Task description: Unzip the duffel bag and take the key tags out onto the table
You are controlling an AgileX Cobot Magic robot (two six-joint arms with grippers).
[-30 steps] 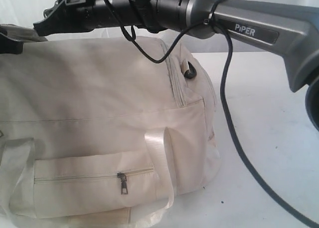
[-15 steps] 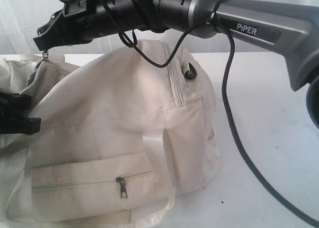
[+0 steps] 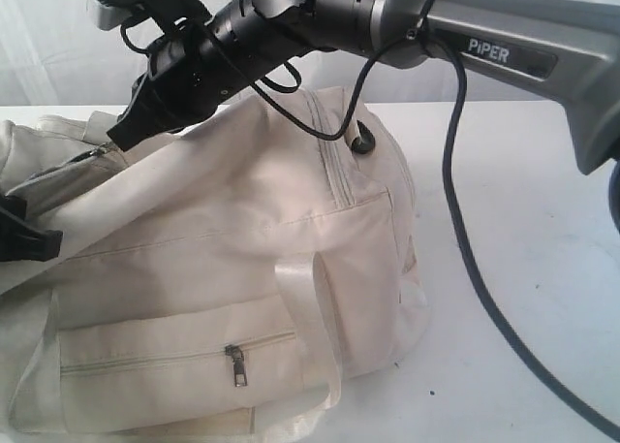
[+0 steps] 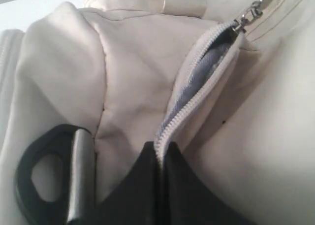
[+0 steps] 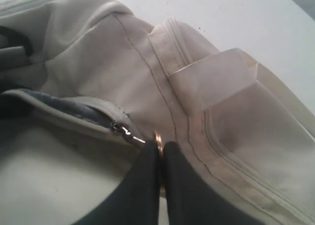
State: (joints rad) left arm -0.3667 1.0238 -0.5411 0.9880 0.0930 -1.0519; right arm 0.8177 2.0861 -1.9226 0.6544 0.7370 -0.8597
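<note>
Atop a white table (image 3: 523,201), left gripper (image 4: 160,150) pinches the zipper edge (image 4: 183,112) of a cream fabric duffel bag (image 3: 242,230); right gripper (image 5: 159,151) clamps its pull (image 5: 158,138) (zip part-open).

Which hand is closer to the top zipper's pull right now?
Right. The right hand is pinched on the pull itself. The left hand grips the zipper edge at the opposite end of the open gap, apart from the pull.

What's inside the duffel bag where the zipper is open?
In the duffel bag, the open zipper shows only grey lining. No key tags are visible; cream fabric is only the bag's outside.
</note>
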